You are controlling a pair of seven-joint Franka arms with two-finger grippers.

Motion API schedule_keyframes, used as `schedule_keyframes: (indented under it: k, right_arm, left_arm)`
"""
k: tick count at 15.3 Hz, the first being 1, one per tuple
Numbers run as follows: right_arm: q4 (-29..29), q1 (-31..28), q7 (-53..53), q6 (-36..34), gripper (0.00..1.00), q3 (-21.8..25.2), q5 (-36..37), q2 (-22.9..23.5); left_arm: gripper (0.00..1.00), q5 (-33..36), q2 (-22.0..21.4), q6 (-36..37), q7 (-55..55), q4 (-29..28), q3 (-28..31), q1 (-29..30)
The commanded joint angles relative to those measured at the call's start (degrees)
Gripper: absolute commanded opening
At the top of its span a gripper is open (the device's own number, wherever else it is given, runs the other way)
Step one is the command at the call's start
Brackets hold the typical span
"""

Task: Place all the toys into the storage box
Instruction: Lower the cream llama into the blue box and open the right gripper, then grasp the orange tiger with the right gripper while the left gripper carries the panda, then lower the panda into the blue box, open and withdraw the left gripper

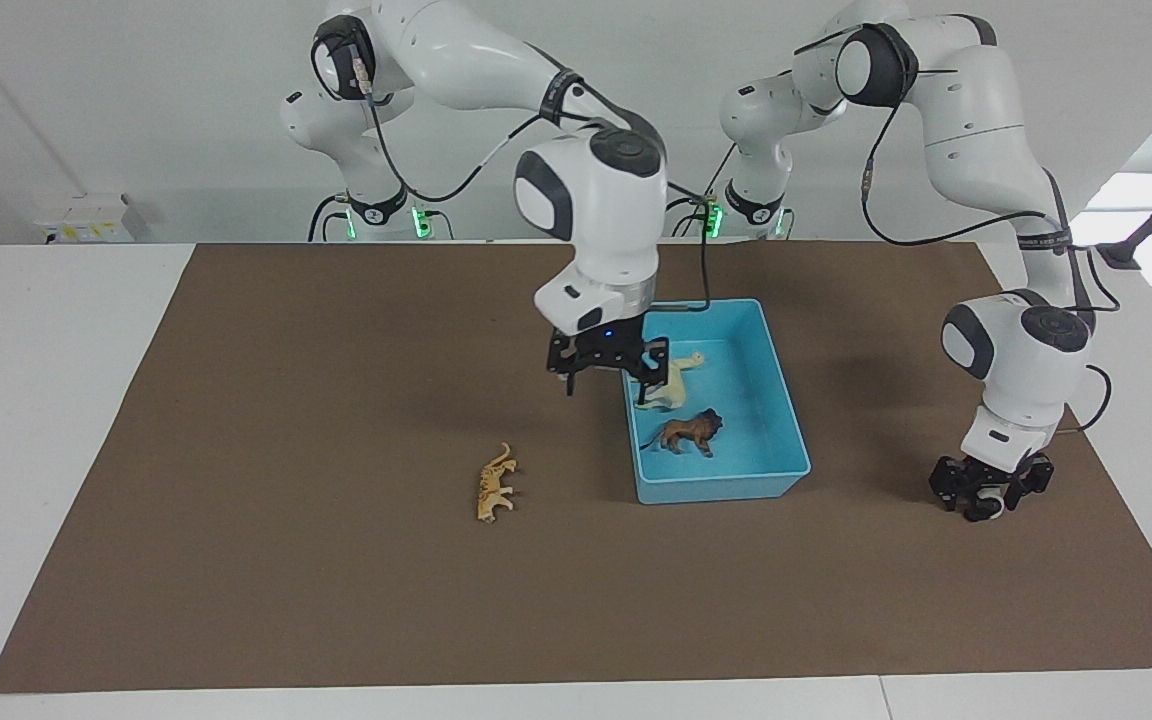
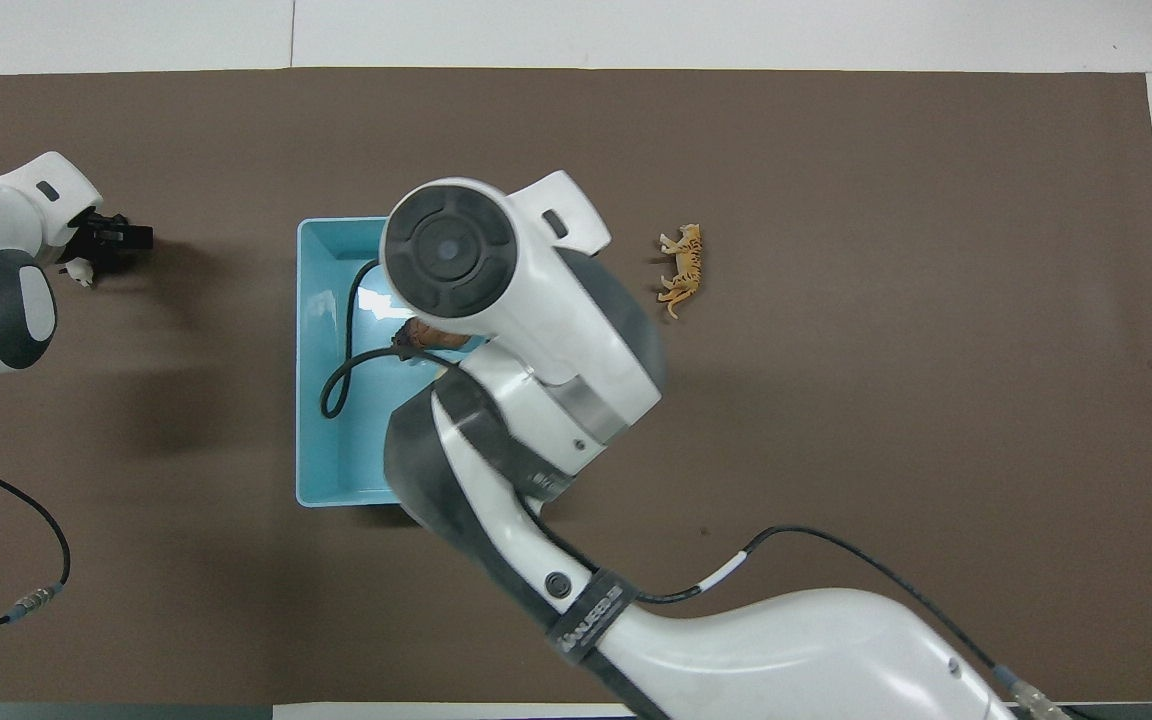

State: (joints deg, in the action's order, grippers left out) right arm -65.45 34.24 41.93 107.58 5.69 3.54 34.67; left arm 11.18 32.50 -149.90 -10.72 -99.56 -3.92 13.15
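Released and spread, the right jaws hang wrist-down over the storage box's rim, mid-desk. Inside the box lie the cream horse and brown lion. Low at the desk's left-arm end, the left jaws point straight down, still open around the panda. An orange cat lies on the desk toward the right arm's end.

Glossy white arms with dark grey joint caps, black cables, apparently black grippers.
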Motion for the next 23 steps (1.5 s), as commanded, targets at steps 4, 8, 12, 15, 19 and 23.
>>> schedule_keyframes:
  k: [4,8,12,15,19,23]
  right_arm:
    - [-15.1,-7.4,-10.8,9.7,1.0,-1.0,-2.7,-3.5]
    - [-23.5,-8.4,-12.5,18.9,1.0,-1.0,-2.7,-3.5]
    - [-28.1,-9.7,-15.9,23.6,1.0,-1.1,-2.7,-3.7]
    - [-28.2,-9.8,-15.9,25.3,1.0,-1.1,-2.7,-3.0]
    - [-28.2,-9.3,-15.8,27.6,1.0,-1.1,-4.7,-1.9]
    - [-29.5,-9.5,-15.3,29.1,0.95,-1.1,-4.9,-2.0]
  left_arm:
    - [0.0,-1.6,-0.5,6.3,0.6,3.1,0.0,-0.2]
    - [0.0,-6.5,-1.7,21.8,11.6,11.6,-0.1,-6.1]
    - [0.0,-7.5,-10.7,35.0,31.8,11.1,-0.5,-16.6]
    - [0.0,-9.9,-13.4,39.8,41.1,9.2,-0.5,-24.2]
    - [0.73,-9.9,-17.9,36.3,43.5,-1.1,-0.4,-29.4]
    - [1.0,-10.0,-19.6,38.5,43.0,0.8,-0.3,-28.4]
